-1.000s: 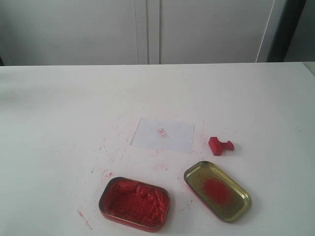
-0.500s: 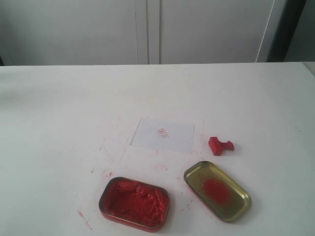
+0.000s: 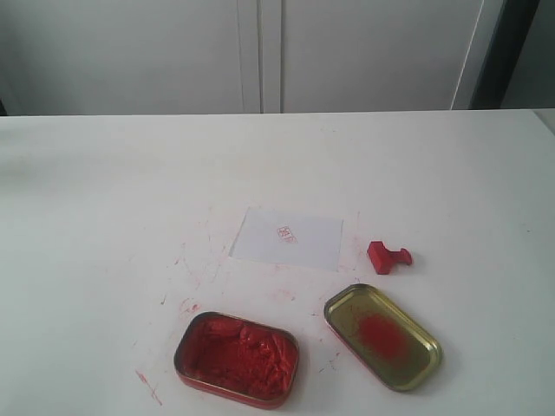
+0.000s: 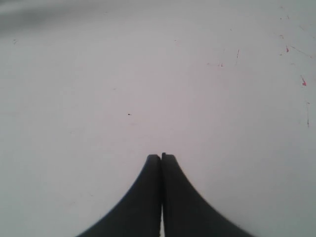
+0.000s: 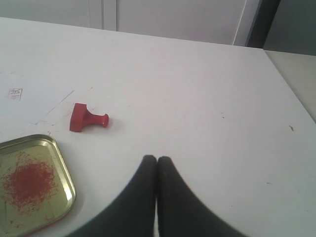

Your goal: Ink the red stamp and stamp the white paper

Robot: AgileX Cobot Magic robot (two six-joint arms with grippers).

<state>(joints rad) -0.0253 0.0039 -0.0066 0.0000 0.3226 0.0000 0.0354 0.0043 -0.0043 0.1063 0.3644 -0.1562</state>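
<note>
The red stamp (image 3: 388, 256) lies on its side on the table, just right of the white paper (image 3: 288, 237), which carries a faint red mark. The right wrist view also has the red stamp (image 5: 87, 118), lying some way beyond my right gripper (image 5: 157, 159), and a corner of the white paper (image 5: 29, 96). That gripper is shut and holds nothing. My left gripper (image 4: 161, 156) is shut too, over bare white tabletop. Neither gripper appears in the exterior view.
A red tin of lumpy red paste (image 3: 237, 358) stands at the front. Its gold lid (image 3: 382, 335) with a red smear lies to the right, below the stamp. Red smudges (image 3: 186, 260) mark the tabletop left of the paper. White cabinet doors (image 3: 260, 52) stand behind.
</note>
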